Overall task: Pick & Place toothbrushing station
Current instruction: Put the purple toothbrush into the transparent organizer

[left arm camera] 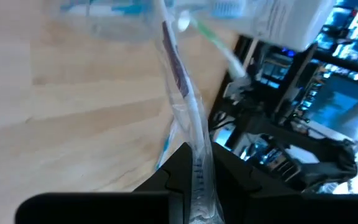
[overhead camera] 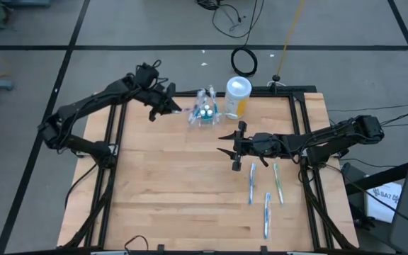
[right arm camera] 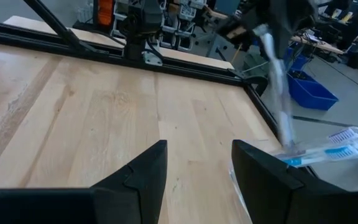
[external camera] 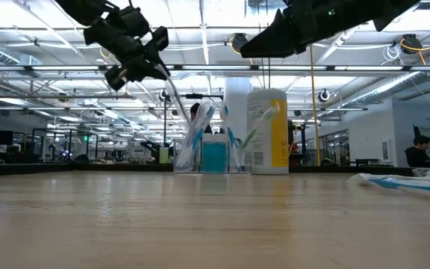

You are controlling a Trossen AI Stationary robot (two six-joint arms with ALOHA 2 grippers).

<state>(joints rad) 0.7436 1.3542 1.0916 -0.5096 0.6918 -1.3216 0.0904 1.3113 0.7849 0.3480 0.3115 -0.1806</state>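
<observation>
A small clear cup (overhead camera: 205, 113) stands at the table's far middle with teal tubes and several toothbrushes leaning in it; it also shows in the low view (external camera: 213, 153). My left gripper (overhead camera: 170, 106) is just left of the cup, raised, and shut on a clear-wrapped toothbrush (external camera: 174, 97) that slants down to the cup. My right gripper (overhead camera: 227, 145) is open and empty over the table's middle, near side of the cup. Three wrapped toothbrushes (overhead camera: 252, 183) lie flat on the table to the right. My left gripper pinches the wrapped toothbrush near one end (left arm camera: 199, 163) between its two fingers (left arm camera: 174, 175). The fingers slant down from the table's left, lying along the brush. The brush is lifted off the table and slants down toward the cup (left arm camera: 104, 9); whether its far end rests in the cup I cannot tell.
A taller yellow canister with a white lid (overhead camera: 237, 95) stands right beside the cup on its right. Black frame rails (overhead camera: 115, 134) run along the table's left, far and right sides. Bare wood (overhead camera: 168, 191) lies at the near left.
</observation>
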